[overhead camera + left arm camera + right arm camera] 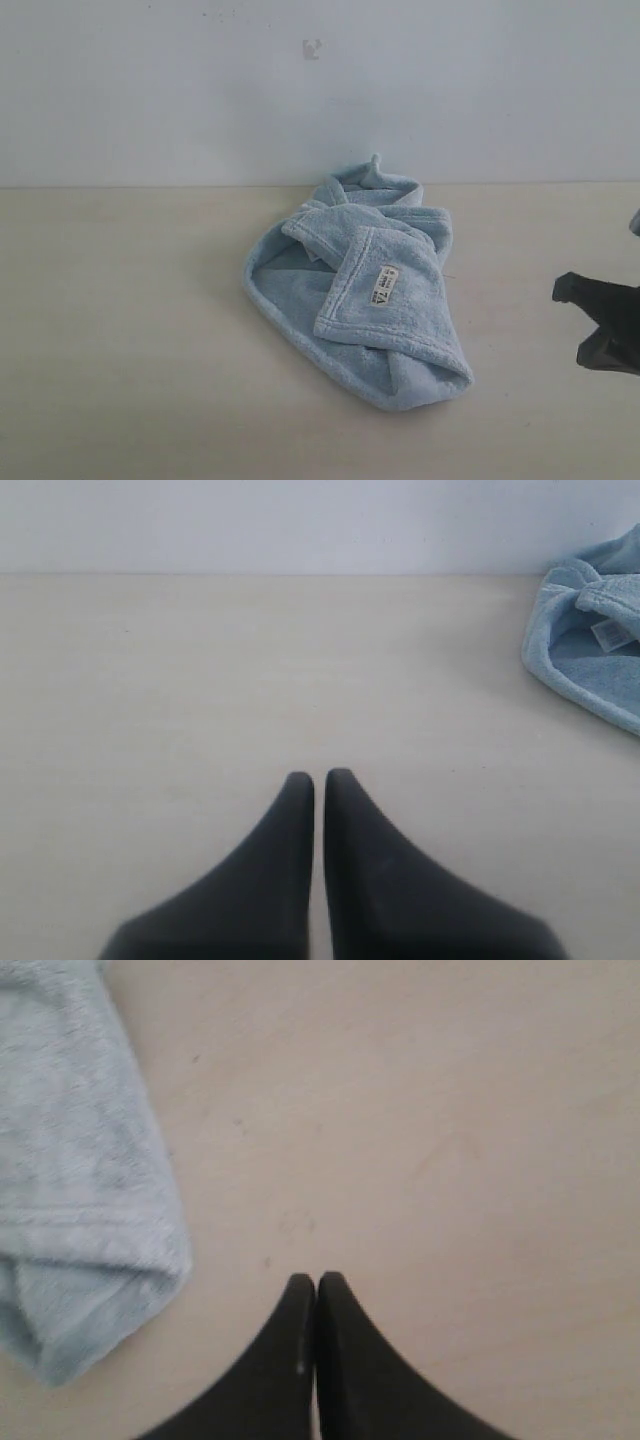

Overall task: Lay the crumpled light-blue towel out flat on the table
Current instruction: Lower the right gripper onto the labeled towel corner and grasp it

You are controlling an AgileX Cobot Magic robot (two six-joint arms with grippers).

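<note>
Fingers, left gripper [318, 778]: pressed together, empty, over bare tabletop [120, 350], well left of the towel [360, 290]. Fingers, right gripper [316, 1280]: likewise together, empty, near the towel's right side, not touching.

Towel: mid-tabletop, slightly right, bunched and folded over itself. Its long axis runs from the far end by the wall [150, 90] to near-right. Spreading, by my reckoning, not begun; all unfolding remains.

Label [384, 287]: white, on the topmost hemmed flap.

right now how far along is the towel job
Done: nothing; the towel lies crumpled on the table. In hand: nothing; the left gripper and right gripper are shut, empty, apart from it. To do: grasp it and spread it flat.
</note>
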